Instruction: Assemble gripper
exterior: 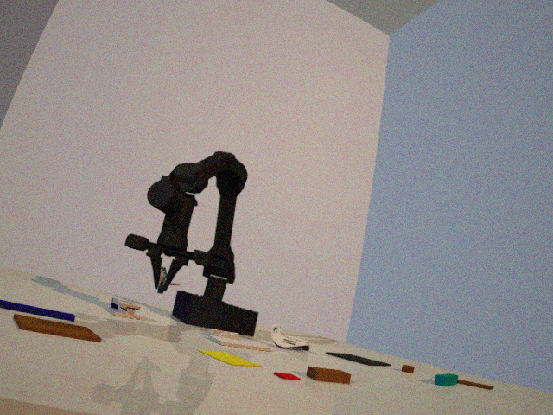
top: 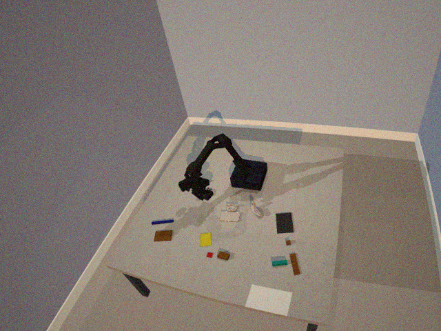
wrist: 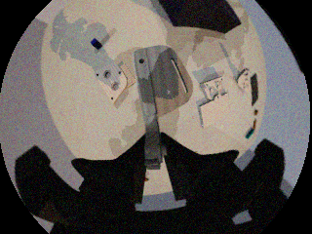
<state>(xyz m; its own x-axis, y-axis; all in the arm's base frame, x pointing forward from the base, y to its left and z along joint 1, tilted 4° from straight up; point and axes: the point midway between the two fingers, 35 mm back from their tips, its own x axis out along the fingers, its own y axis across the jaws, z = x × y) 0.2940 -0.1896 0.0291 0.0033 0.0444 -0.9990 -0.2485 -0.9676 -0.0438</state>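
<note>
My gripper is shut on a grey jaw and holds it above the table by one end; a hole shows near its far end. A plate with two round features, probably the gripper base, lies left of the held jaw in the wrist view, with a dark blue block beside it. The other, pale curved jaw lies on the table, away from the fingers. A pale square piece, possibly the housing plate, lies with a frame-like part behind it.
The arm's black base stands behind the parts. A blue bar, a brown block, a yellow square and a red square lie toward the front. A dark sheet and a teal block lie right.
</note>
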